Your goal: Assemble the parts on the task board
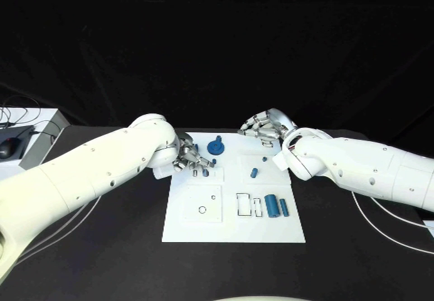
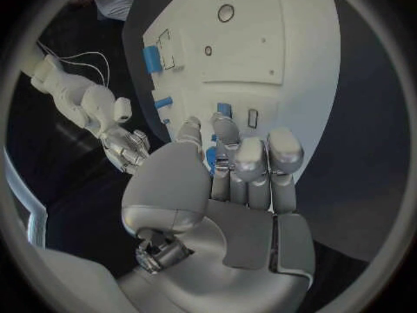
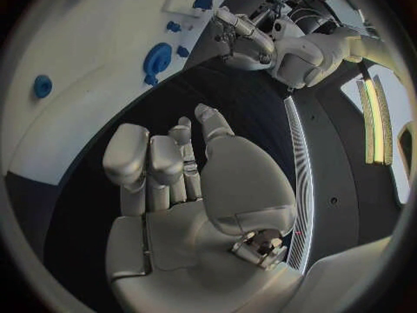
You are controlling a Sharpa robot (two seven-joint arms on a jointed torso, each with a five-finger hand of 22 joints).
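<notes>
- Far left of the head view: grey box (image 1: pixel 36 135) at the bench (image 1: pixel 108 251) edge, cables trailing off it, a dark mouse-like thing (image 1: pixel 8 147) just beside it; all well clear of both hands.
- Left robot hand (image 1: pixel 192 160): over the task board's (image 1: pixel 233 229) upper left part, fingers curled in tight. Left wrist view shows a bit of blue (image 2: pixel 211 158) right at the fingertips; can't tell if it's pinched or just behind them.
- Task board: white plate mid-bench, between the two hands.
- Round blue part (image 1: pixel 216 147): on the board just beside the left robot hand, on the side towards the right hand.
- Small blue part (image 1: pixel 255 172): mid-board, roughly between the hands, touched by neither.
- Two blue cylinders (image 1: pixel 271 205), (image 1: pixel 284 207): side by side at the board's far end from both hands, next to a rectangular outlined slot (image 1: pixel 244 204).
- Right robot hand (image 1: pixel 263 130): at the board's top edge, fingers curled in, nothing seen inside; right wrist view shows the palm bare. Its forearm covers the board's upper right edge.
</notes>
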